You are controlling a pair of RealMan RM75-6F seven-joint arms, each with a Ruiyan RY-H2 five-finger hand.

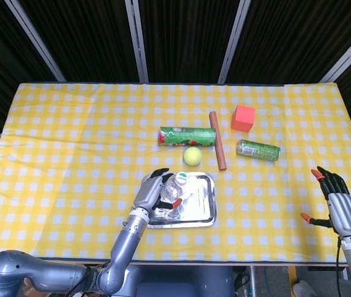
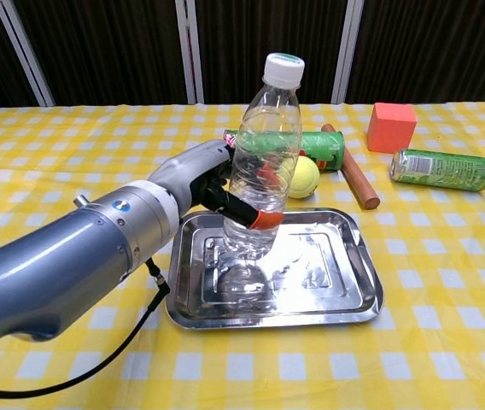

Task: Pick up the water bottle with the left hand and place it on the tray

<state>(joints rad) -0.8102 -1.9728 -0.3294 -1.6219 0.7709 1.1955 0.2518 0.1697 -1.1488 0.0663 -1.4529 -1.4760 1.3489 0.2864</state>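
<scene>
The clear water bottle (image 2: 264, 162) with a white and green cap stands upright over the left part of the steel tray (image 2: 328, 299), its base at or just above the tray floor. My left hand (image 2: 217, 184) grips the bottle around its lower half, orange fingertips wrapped across its front. From the head view the bottle (image 1: 177, 189) shows from above inside the tray (image 1: 203, 210), with the left hand (image 1: 154, 192) at its left side. My right hand (image 1: 339, 207) hovers open near the table's right front edge, holding nothing.
Behind the tray lie a green chip can (image 1: 188, 136), a tennis ball (image 1: 192, 156) and a brown wooden rod (image 1: 217, 148). A red cube (image 1: 243, 118) and a green drink can (image 1: 257, 150) sit at the back right. A yellow checked cloth covers the table.
</scene>
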